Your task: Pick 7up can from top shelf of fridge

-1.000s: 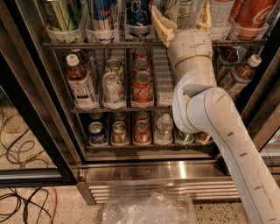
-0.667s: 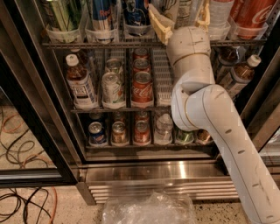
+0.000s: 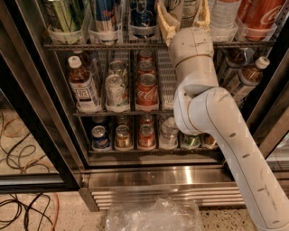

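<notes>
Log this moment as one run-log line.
phase: reach | gripper: at top shelf, around 7up can | can: upright | arm: reaching into fridge

Jaws astride 7up can, top shelf

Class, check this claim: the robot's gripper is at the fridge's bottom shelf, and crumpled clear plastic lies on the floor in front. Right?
One error. The camera view shows the gripper at the fridge's top shelf, not the bottom one. The crumpled clear plastic does lie on the floor in front.
</notes>
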Motion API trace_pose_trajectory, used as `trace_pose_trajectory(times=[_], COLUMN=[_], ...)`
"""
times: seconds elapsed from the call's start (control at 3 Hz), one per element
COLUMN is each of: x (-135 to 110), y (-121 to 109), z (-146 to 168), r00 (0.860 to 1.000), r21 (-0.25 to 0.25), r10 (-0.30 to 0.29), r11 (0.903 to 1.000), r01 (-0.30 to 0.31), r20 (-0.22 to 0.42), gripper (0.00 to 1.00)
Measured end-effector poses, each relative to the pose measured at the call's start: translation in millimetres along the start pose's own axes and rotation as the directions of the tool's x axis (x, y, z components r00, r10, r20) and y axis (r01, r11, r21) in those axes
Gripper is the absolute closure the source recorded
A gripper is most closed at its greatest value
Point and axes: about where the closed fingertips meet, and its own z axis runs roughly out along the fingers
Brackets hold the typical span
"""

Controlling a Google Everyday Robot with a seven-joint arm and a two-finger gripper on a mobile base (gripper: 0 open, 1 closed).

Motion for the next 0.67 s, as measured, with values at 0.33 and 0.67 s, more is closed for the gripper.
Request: trace_pose_trajectory(times=[0.33, 0.67], x=[0.0, -0.1], y=[0.0, 0.0], z=[0.0, 0.0], r00=[1.000, 1.000], r21=[0.000, 0.000], r10=[0.000, 0.000], r11=[1.0000, 1.0000], r01=[0.000, 0.000], r20=[0.000, 0.000], gripper=[0.81, 1.00])
